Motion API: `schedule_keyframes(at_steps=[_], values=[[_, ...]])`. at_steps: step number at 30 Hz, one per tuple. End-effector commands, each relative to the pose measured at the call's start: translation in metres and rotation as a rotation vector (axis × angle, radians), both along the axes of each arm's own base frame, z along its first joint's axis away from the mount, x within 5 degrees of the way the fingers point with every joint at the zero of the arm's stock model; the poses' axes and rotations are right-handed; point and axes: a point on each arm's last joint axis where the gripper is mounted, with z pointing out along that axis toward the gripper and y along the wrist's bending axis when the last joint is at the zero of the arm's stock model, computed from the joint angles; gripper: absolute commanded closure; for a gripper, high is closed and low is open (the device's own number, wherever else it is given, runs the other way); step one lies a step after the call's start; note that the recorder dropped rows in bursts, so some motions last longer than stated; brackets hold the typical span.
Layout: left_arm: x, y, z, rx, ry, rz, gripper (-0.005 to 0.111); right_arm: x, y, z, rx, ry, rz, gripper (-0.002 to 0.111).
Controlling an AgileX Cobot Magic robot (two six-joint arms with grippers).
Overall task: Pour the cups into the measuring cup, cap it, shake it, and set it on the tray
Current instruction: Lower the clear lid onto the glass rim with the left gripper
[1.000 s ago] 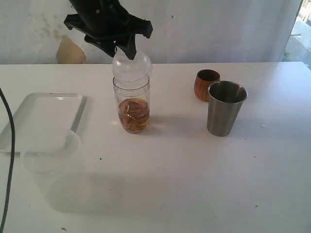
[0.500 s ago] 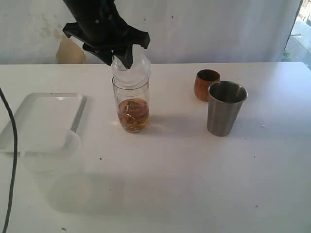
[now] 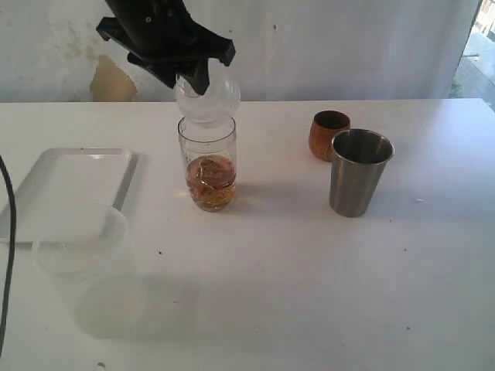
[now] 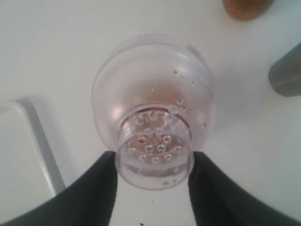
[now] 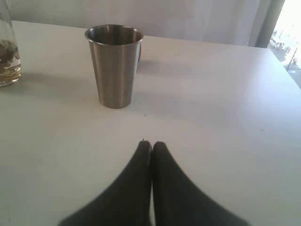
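From over the left pincer, the measuring cup is hidden under the clear domed cap. I can't tell whether the cap's lower edge is seated on the rim or only touching it. From the room, the measuring cup stands mid-counter, right of the tray, with amber liquid low inside; its marks are too faint to read. The tray's left edge is cut off, and a frosted tub overlaps its near corner. The right arm is out of the room view. Its camera shows the right pincer pressed together on nothing, low over the counter. I count one measuring cup, one cap, one tray, one tub and two cups: the steel cup and, just behind it, the wooden cup. The left pincer is clamped on the cap's perforated neck. Against half a second ago, cap and arm sit slightly higher, and the cups have not moved.
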Motion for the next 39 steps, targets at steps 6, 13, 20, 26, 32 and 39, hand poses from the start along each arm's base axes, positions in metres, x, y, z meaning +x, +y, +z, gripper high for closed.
schedule_keyframes(at_steps=[6, 13, 20, 26, 32, 39], values=[[-0.012, 0.0, 0.026, -0.102, -0.018, -0.012, 0.107, 0.0, 0.0, 0.0, 0.001, -0.009, -0.005, 0.108], [-0.026, 0.011, 0.03, -0.063, -0.024, -0.007, 0.107, 0.0, 0.0, 0.0, 0.001, -0.009, -0.005, 0.108], [-0.037, 0.019, 0.013, -0.009, 0.034, -0.006, 0.107, 0.0, 0.0, 0.0, 0.001, -0.009, -0.005, 0.108], [-0.035, 0.02, -0.01, 0.047, 0.087, -0.01, 0.107, 0.0, 0.0, 0.0, 0.001, -0.009, -0.005, 0.108], [-0.032, 0.026, -0.003, 0.096, 0.031, 0.003, 0.107, 0.0, 0.0, 0.0, 0.001, -0.009, -0.005, 0.108], [-0.032, 0.02, -0.006, 0.049, 0.056, -0.005, 0.107, 0.0, 0.0, 0.0, 0.001, -0.009, -0.005, 0.108]])
